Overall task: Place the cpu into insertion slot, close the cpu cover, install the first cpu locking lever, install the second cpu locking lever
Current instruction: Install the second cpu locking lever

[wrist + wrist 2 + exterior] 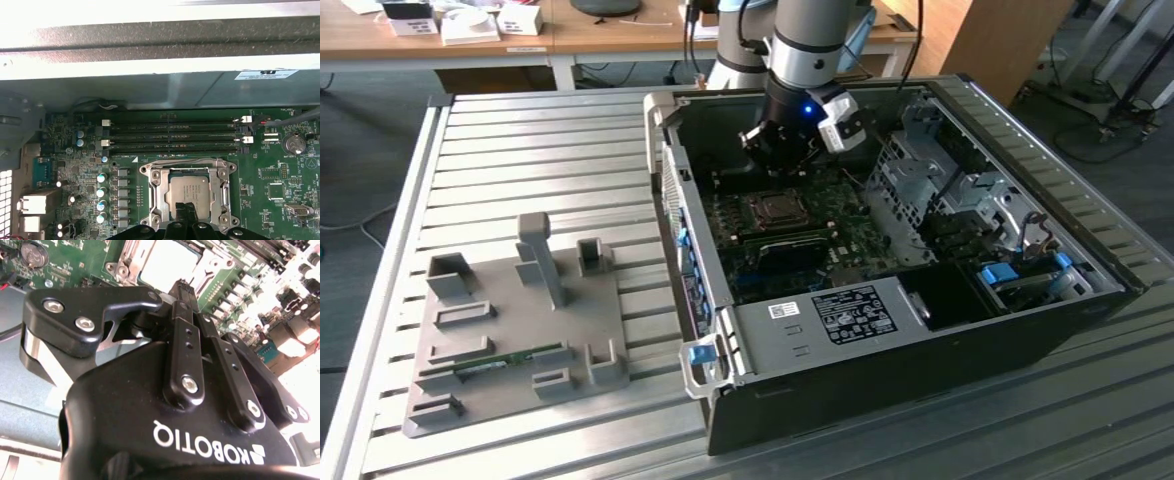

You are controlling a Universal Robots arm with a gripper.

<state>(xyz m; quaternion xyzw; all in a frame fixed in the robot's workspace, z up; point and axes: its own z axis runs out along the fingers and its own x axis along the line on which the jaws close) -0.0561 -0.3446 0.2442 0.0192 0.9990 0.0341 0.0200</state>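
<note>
Cpu (189, 192) sits in its socket under the closed cpu cover (158, 192); gripper (188, 211) hovers above its edge, fingers pinched together, empty.

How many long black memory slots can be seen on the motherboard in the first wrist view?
4, lying parallel above the cpu cover: first memory slot, second memory slot, third memory slot, fourth memory slot. More might be hidden elsewhere.

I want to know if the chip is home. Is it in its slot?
In. The cpu lies flat inside the socket, with the cpu cover framing it.
</note>
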